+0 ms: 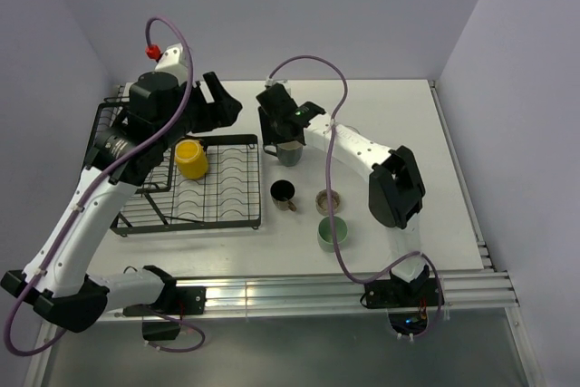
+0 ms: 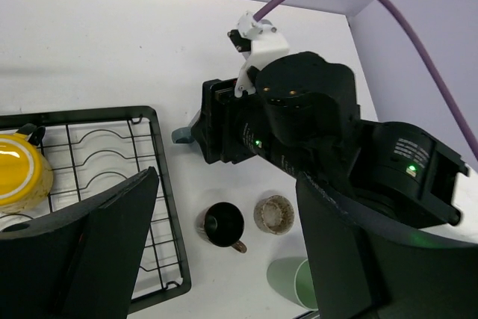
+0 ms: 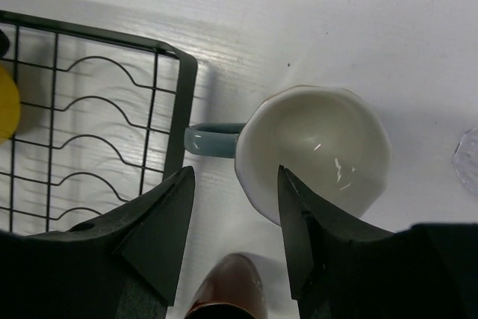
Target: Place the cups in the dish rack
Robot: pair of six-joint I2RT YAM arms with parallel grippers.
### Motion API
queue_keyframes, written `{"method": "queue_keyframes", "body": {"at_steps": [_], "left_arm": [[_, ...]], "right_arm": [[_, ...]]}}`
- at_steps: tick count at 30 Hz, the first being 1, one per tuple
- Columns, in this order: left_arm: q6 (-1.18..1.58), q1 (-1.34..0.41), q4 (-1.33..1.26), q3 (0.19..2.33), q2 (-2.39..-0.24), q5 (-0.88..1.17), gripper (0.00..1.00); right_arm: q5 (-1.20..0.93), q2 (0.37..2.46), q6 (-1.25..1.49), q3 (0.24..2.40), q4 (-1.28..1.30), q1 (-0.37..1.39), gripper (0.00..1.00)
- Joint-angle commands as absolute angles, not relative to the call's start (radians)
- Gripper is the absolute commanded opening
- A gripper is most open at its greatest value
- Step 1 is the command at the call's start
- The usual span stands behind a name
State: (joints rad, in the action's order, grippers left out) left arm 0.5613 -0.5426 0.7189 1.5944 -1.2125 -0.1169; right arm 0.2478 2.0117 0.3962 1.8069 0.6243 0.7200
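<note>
The black wire dish rack (image 1: 231,215) lies at the left with the yellow mug (image 1: 190,159) standing in it. My left gripper (image 1: 223,101) hangs open and empty above the rack's far right corner. From the left wrist I look down past the gripper (image 2: 224,259) onto the black mug (image 2: 222,225), the beige-brown cup (image 2: 274,214) and the pale green tumbler (image 2: 295,282). My right gripper (image 3: 235,207) is open low over the grey mug (image 3: 314,151). One finger overlaps its white inside and the other is outside its rim. A clear glass (image 3: 467,158) shows at the edge.
The right arm (image 2: 314,125) crosses the left wrist view, close to my left gripper. The rack's corner (image 3: 183,72) lies just left of the grey mug's handle (image 3: 213,140). A glossy brown shape (image 3: 228,289) sits right below my right fingers. Walls close the table's back and sides.
</note>
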Motion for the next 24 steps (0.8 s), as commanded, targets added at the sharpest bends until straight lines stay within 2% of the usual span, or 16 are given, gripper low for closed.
{"method": "queue_keyframes", "body": {"at_steps": [1,7,24], "left_arm": [[0.542,-0.543,0.704,1.598,-1.175,-0.103,0.81],[0.542,-0.543,0.707,1.583,-1.16,-0.114,0.81],[0.546,-0.543,0.696,1.552,-1.17,-0.107,0.81]], "right_arm": [[0.288,2.022,0.419,1.865,0.666,0.724,0.56],[0.298,2.013,0.414,1.821,0.649,0.724,0.51],[0.235,2.005,0.236,1.747,0.626,0.724,0.48]]}}
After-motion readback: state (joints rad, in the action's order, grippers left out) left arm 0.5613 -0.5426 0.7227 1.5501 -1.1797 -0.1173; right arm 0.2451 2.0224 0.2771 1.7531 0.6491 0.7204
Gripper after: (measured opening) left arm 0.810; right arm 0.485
